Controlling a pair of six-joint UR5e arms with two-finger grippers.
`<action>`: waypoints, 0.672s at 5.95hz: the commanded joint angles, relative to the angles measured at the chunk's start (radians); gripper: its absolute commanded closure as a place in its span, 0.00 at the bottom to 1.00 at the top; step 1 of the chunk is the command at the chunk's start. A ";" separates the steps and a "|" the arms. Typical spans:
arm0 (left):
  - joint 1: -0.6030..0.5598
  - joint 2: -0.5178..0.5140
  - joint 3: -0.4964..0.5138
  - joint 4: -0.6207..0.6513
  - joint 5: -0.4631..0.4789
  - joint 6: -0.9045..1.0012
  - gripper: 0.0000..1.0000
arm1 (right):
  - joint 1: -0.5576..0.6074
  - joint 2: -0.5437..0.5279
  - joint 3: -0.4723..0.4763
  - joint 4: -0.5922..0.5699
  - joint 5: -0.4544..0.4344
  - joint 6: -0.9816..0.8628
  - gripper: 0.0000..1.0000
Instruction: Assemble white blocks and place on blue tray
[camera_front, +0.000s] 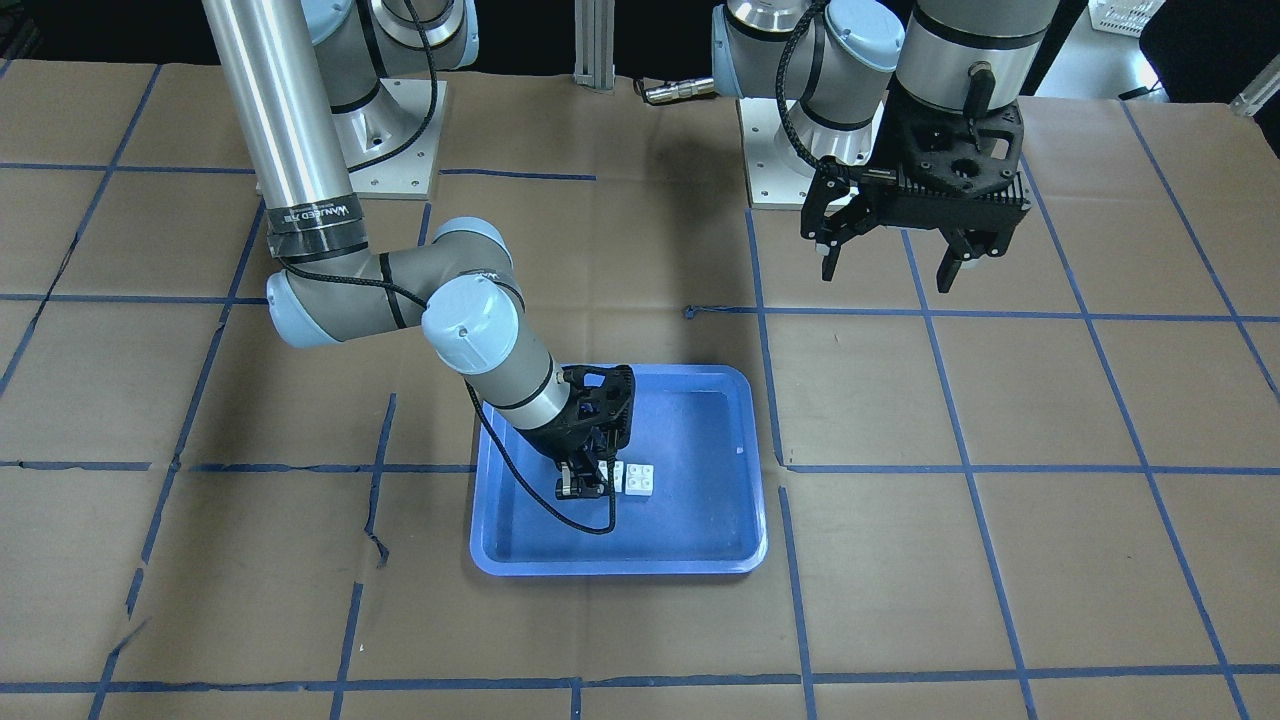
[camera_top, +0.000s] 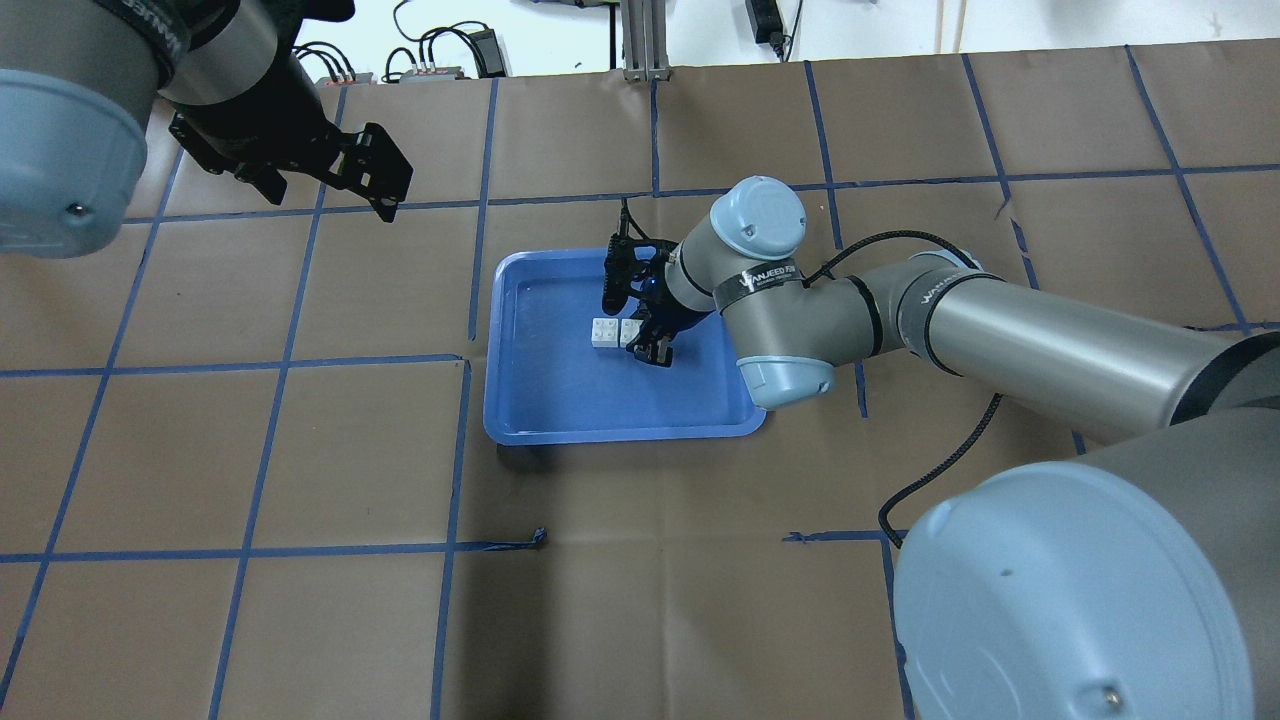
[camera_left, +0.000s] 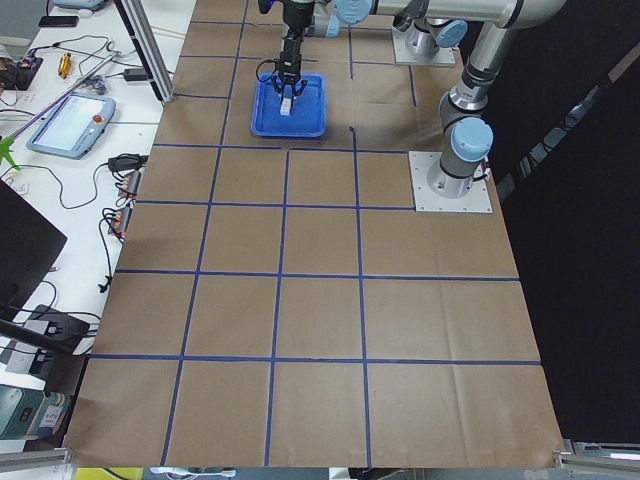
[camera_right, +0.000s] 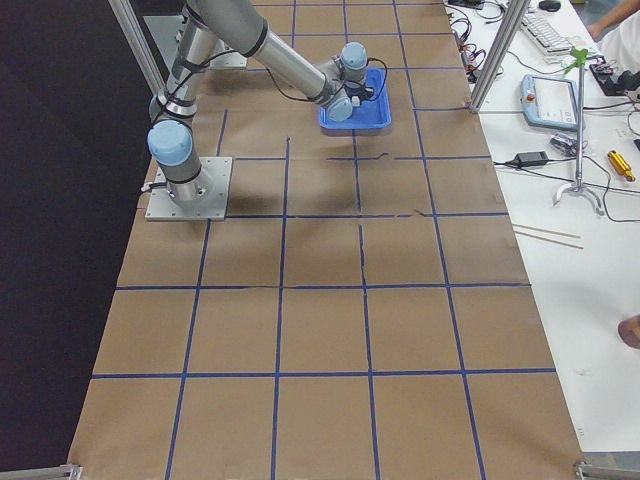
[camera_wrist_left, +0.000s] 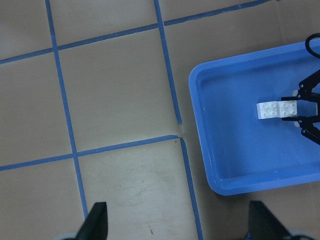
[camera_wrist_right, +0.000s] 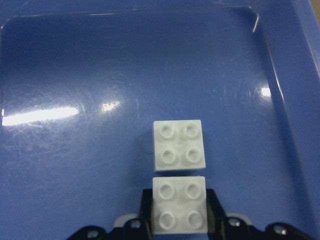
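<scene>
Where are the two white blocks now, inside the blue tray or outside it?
Inside. Both white blocks sit studs up, side by side, on the floor of the blue tray, within its rim.

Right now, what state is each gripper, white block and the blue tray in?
Gripped white block: studs up, in the blue tray.
Free white block: studs up, beside it, not stacked.
Blue tray: flat on the table, holding both.
Right gripper: shut on the gripped white block.
Left gripper: open, empty, raised off to the side.
</scene>
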 joint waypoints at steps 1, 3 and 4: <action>0.000 0.002 -0.002 -0.002 -0.001 -0.001 0.01 | 0.000 0.000 0.001 0.000 0.001 -0.002 0.77; 0.001 0.002 0.000 0.000 -0.009 -0.001 0.01 | 0.002 0.000 0.000 -0.001 0.001 0.001 0.77; 0.003 0.002 -0.002 0.000 -0.007 -0.001 0.01 | 0.002 0.000 0.000 -0.001 0.003 0.004 0.77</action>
